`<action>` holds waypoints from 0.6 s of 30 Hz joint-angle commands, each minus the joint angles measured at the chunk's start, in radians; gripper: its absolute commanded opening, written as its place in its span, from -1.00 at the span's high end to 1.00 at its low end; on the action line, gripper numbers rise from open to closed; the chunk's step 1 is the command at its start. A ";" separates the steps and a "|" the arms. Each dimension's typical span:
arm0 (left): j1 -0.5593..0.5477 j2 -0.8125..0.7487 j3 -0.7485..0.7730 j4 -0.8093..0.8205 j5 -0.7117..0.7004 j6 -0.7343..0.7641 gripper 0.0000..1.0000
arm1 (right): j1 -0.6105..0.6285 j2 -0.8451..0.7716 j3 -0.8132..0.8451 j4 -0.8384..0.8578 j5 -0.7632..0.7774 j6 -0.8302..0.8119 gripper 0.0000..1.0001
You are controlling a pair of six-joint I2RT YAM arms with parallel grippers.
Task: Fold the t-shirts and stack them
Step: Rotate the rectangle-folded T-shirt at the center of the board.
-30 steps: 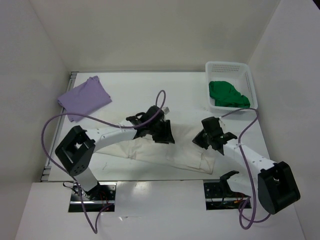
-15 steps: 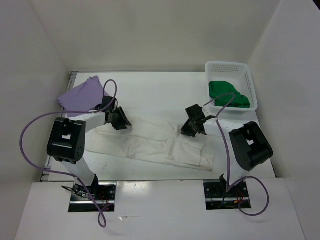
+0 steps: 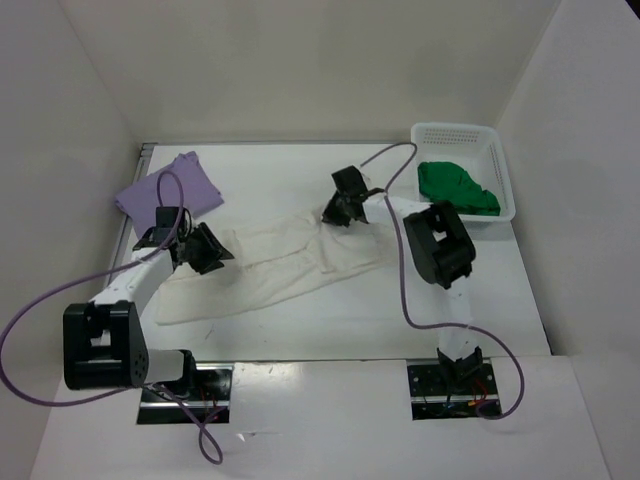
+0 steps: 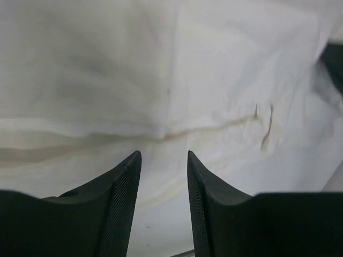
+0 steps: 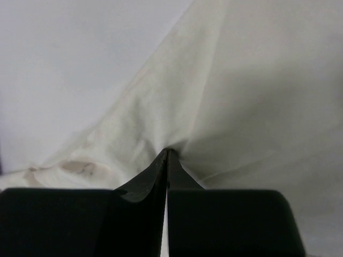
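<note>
— Which step are we on?

— The first fold of the white shirt point(image 3: 290, 270), I judge. It lies stretched across the desk point(image 3: 340, 335), left of the basket point(image 3: 455, 128). The green shirt point(image 3: 455, 188) sits inside the basket, and the lavender shirt point(image 3: 170, 185) lies far left of it.

— And the fingers?

— My right fingers point(image 5: 156, 176) are pressed together on a pinch of white cloth, arm reaching out low, just left of the basket. My left fingers point(image 4: 126, 182) stand apart over the shirt's end farthest from the basket. Their tips hover above the cloth.

— Next?

— Open the right fingers and let go of the cloth.
</note>
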 commanded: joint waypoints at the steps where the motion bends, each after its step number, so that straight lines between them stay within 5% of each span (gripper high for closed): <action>1: -0.003 -0.078 0.019 -0.099 0.067 0.044 0.05 | 0.008 0.218 0.275 -0.071 0.009 -0.084 0.95; 6: -0.012 -0.157 0.041 -0.168 0.096 0.062 0.03 | 0.008 0.449 0.831 -0.259 0.023 -0.150 1.00; 9: -0.012 -0.168 0.094 -0.197 0.096 0.074 0.03 | 0.008 0.435 0.988 -0.324 0.060 -0.199 1.00; 11: -0.012 -0.159 0.119 -0.197 0.140 0.084 0.03 | 0.008 0.349 0.958 -0.295 0.072 -0.219 0.69; 15: -0.022 -0.162 0.171 -0.170 0.188 0.084 0.28 | 0.030 -0.023 0.621 -0.162 0.037 -0.231 0.15; 18: -0.031 -0.174 0.217 -0.137 0.188 0.073 0.63 | 0.100 -0.196 0.327 -0.106 0.051 -0.233 0.15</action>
